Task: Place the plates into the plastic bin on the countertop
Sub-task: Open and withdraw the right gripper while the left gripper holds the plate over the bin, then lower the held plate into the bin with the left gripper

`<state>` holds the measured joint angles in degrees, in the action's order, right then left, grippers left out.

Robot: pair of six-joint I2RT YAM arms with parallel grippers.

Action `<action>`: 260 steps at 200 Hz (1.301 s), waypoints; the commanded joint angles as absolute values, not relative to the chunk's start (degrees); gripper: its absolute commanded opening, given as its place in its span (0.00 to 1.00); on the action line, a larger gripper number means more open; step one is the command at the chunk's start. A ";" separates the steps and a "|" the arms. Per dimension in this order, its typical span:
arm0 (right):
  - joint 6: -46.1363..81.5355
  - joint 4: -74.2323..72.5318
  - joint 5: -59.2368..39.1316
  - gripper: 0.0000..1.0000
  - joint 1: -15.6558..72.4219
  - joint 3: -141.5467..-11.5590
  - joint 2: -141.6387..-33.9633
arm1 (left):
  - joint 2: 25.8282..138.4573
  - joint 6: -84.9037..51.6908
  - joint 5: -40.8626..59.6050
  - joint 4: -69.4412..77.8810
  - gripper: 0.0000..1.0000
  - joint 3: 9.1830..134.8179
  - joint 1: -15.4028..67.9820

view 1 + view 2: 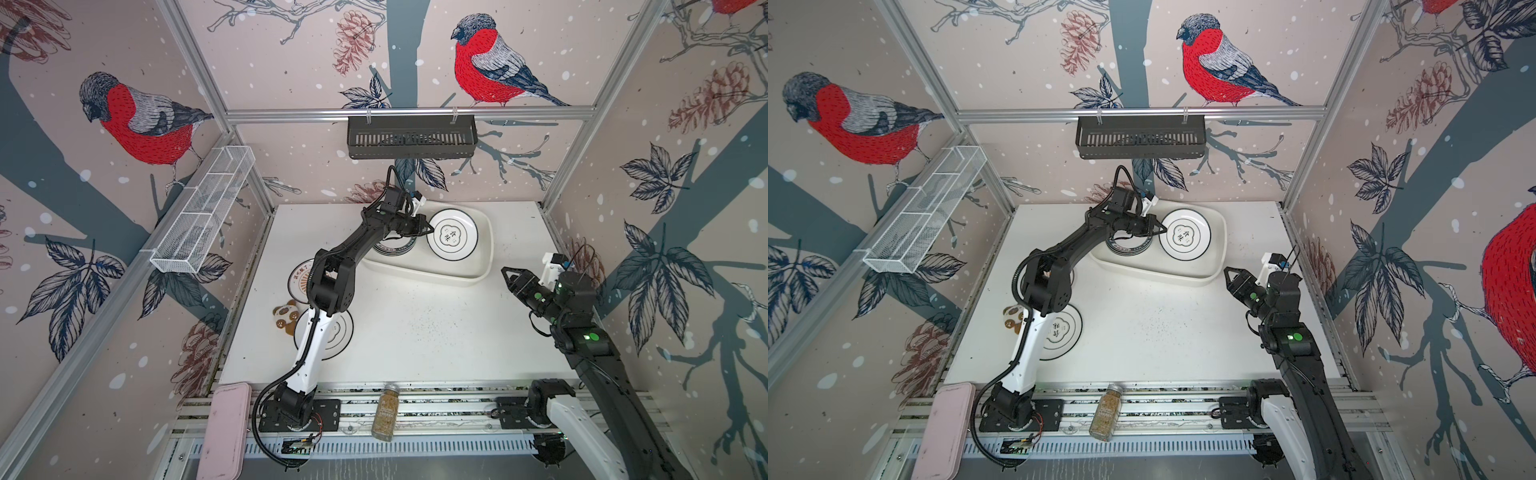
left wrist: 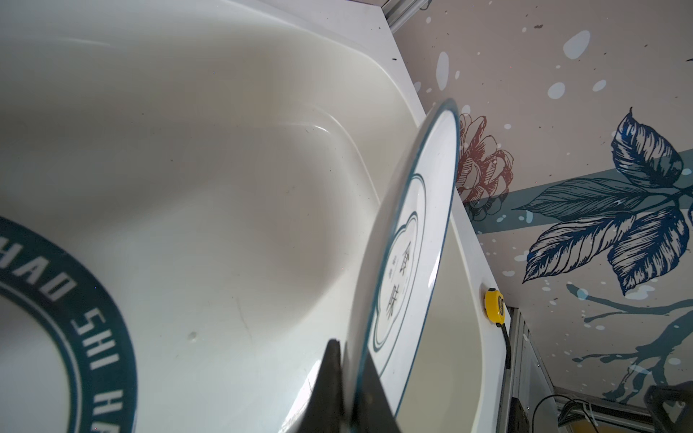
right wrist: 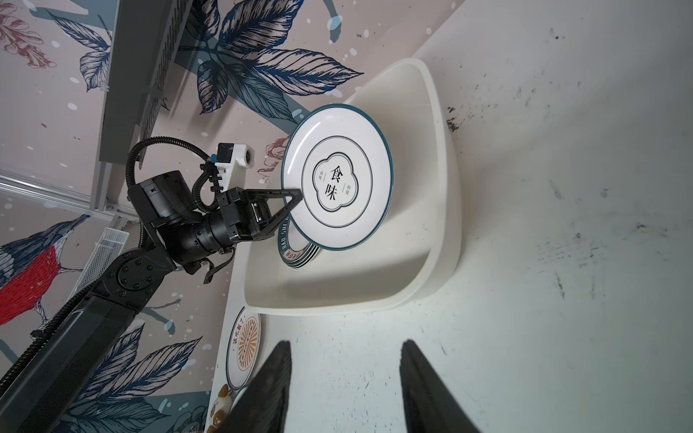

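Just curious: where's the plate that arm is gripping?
In both top views the left gripper holds the plate over the plastic bin, right of the stacked plates.

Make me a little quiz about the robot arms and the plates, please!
1. True or false: the left gripper pinches the rim of the round white plate with thin dark rim and flower emblem.
2. Where does the stack topped by a white plate with wide dark-green lettered rim sit? A: in the large glossy white plastic bin. B: on a shelf. C: on the floor.
3. Fill in: the right gripper is ____ and holds nothing.
Key: 1 true; 2 A; 3 open.
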<state>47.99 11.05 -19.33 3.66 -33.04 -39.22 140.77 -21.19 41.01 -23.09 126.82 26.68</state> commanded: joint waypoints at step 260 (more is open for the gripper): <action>48.96 7.48 -21.27 0.49 1.14 -27.16 -39.65 | 148.36 -22.33 42.28 -21.11 0.07 131.03 29.07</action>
